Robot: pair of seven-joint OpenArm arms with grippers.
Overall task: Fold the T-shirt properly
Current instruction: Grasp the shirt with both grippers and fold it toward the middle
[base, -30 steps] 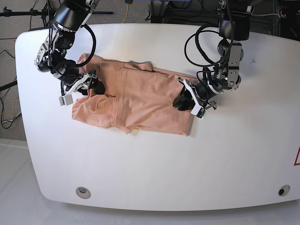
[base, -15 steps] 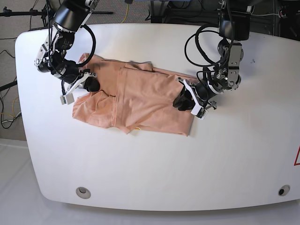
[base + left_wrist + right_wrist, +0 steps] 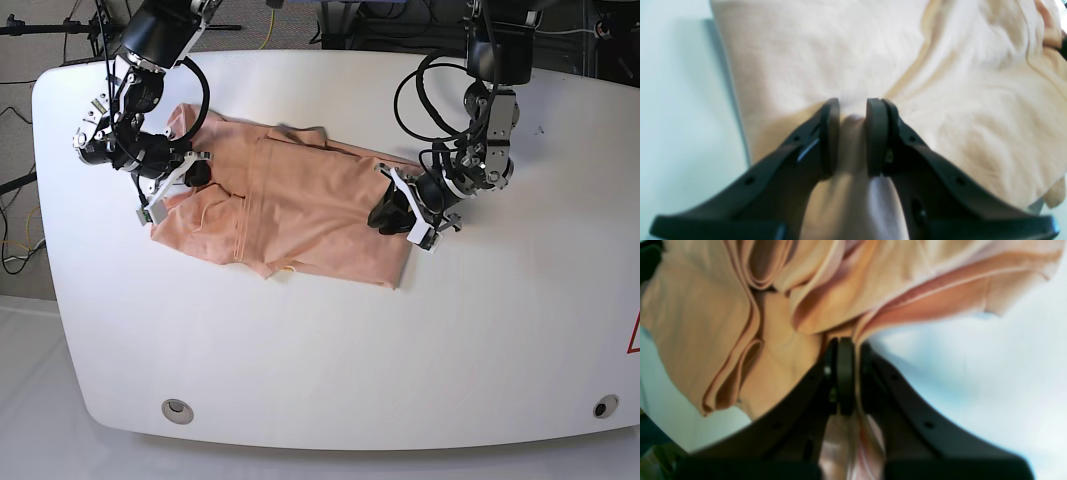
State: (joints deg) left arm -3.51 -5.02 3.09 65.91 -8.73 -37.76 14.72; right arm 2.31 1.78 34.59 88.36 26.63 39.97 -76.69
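Note:
The peach T-shirt [image 3: 290, 210] lies wrinkled and partly folded across the white table [image 3: 330, 340]. At its right edge my left gripper [image 3: 385, 218] is shut on a pinch of cloth; in the left wrist view a ridge of the T-shirt [image 3: 846, 60] stands between the fingers of the left gripper [image 3: 852, 115]. At the shirt's left end my right gripper [image 3: 193, 172] is shut on bunched fabric. The right wrist view shows the right gripper [image 3: 848, 343] clamped on the T-shirt [image 3: 780, 293], folds raised off the table.
Black cables [image 3: 425, 95] loop from the arm on the right of the base view. Two round fittings sit in the table near the front edge [image 3: 178, 409] and at the front right corner [image 3: 604, 406]. The table's left edge [image 3: 45, 200] runs close to the right arm.
My right gripper has shut on the shirt's left end and has barely moved. The left gripper has kept its grip and barely shifted.

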